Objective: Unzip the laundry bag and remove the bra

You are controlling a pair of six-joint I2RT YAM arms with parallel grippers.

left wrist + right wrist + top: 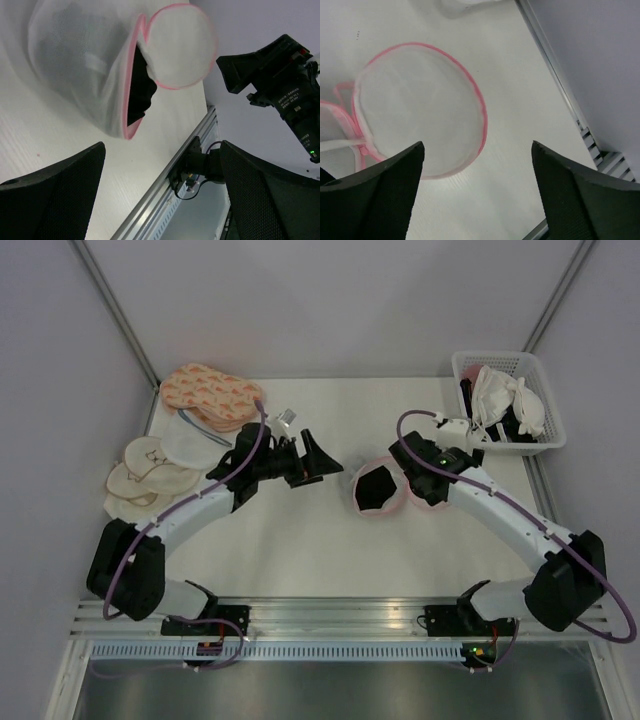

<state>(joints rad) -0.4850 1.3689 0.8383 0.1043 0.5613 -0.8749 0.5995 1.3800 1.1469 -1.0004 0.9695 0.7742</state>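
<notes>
Near edge: both arm bases on the rail (330,615); the arms reach inward over the white table (300,560).

Mid-table: bag (75,60) lies on its side, unzipped, pink-rimmed mouth open upward. Round lid (415,115) is flapped open and lies flat on the table on the bag's right side, joined at the rim. Bra (378,487) sits inside the bag, seen as a dark mass in the opening; none of it is outside the rim.

Left gripper (320,460): fingers spread wide, nothing between them, just left of the mouth and apart from it. Clear gap of table between.

Right gripper (477,147): fingers spread wide, grasping nothing, above the lid. Cannot tell if it touches the mesh. From the top view this arm covers the bag's right edge.

Left side, farther: cream pads (145,475) stacked at the table edge; beyond them peach pads (205,390), overlapping a white mesh piece (195,445).

Far right corner: white basket (505,358) holding white bras (505,395).
</notes>
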